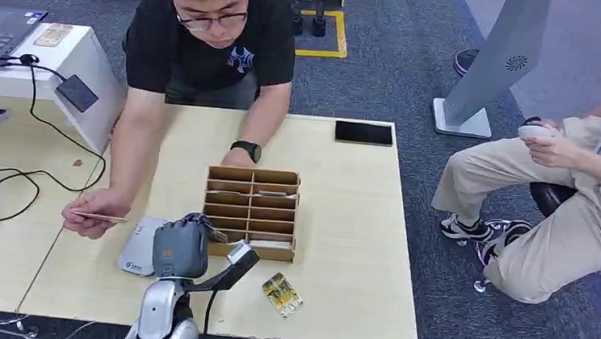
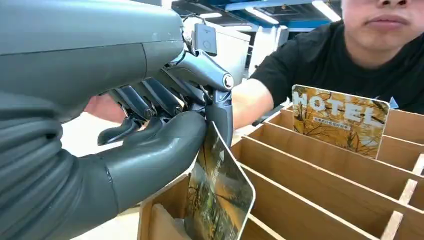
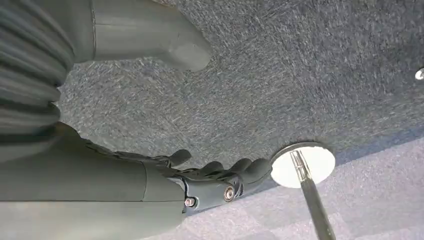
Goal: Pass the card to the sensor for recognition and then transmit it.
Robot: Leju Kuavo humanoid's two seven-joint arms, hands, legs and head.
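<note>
Because the white flat card sensor (image 1: 139, 247) lies just beside the slotted cardboard rack (image 1: 251, 212), the left hand (image 2: 165, 125) pinches a yellow-printed hotel card (image 2: 217, 200) above the rack's edge, presumably for scanning; the right hand (image 3: 200, 175) hangs unclenched, holding nothing.

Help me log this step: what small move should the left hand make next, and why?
Probably lift the hotel card clear of the wooden slotted organizer and carry it to the white card reader beside it. The left hand already pinches the card just above a slot, and the reader's top is bare.
</note>
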